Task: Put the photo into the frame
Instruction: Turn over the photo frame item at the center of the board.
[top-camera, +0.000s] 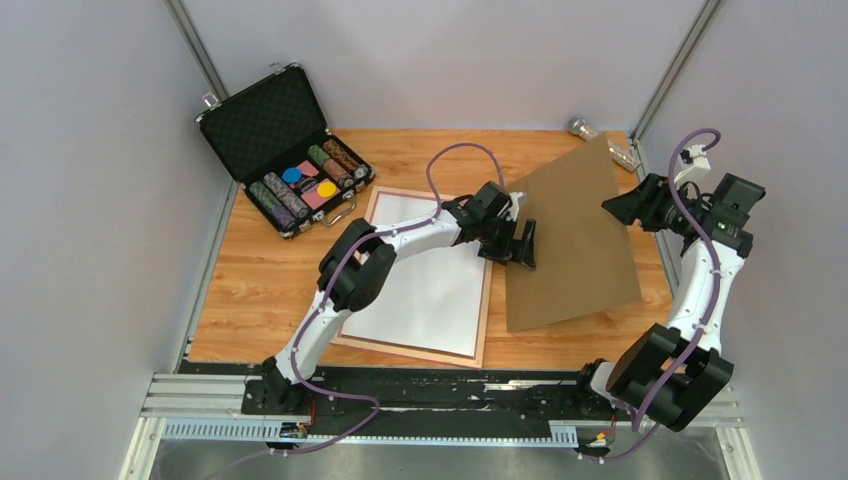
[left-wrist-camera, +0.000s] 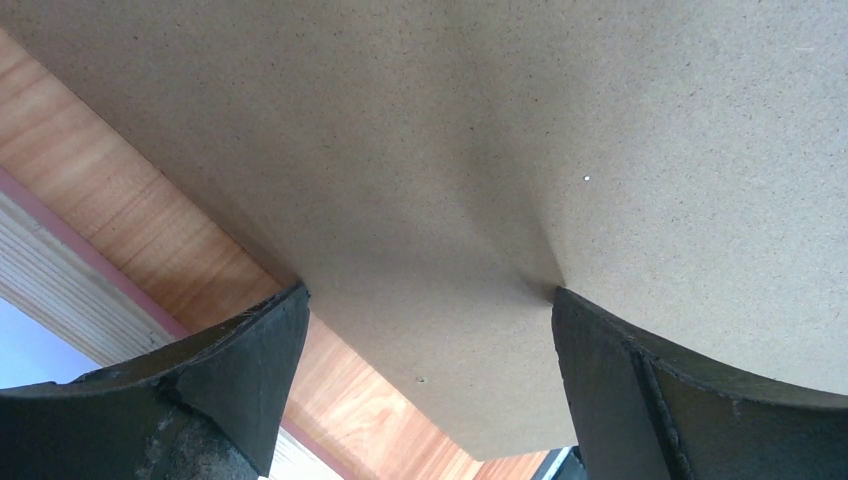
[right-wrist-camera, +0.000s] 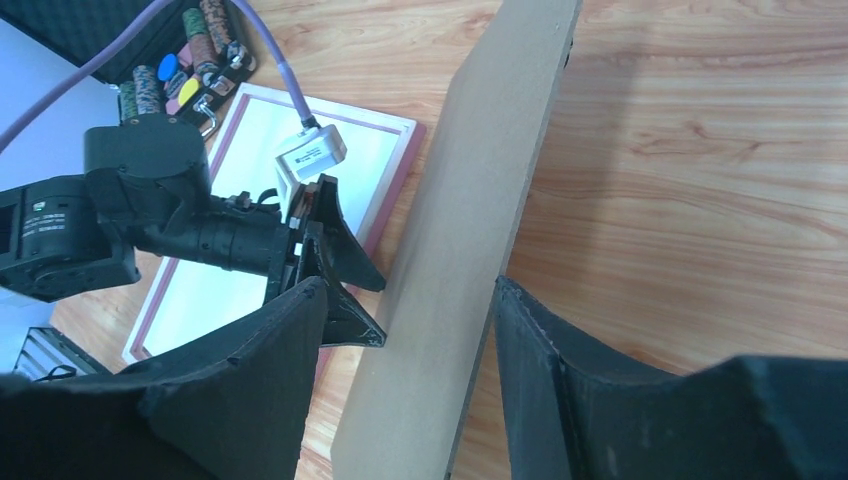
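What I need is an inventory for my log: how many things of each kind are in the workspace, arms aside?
Picture frame: 1
White sheet inside it: 1
Brown board: 1
Black case of chips: 1
Silvery metal piece, back corner, partly hidden: 1
Total: 5

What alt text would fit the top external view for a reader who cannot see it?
A brown backing board tilts up over a wooden table, its right edge between the fingers of the right hand, the open left hand at its left edge. Left of it a pink-railed frame lies flat around a white sheet; an open black case sits behind.
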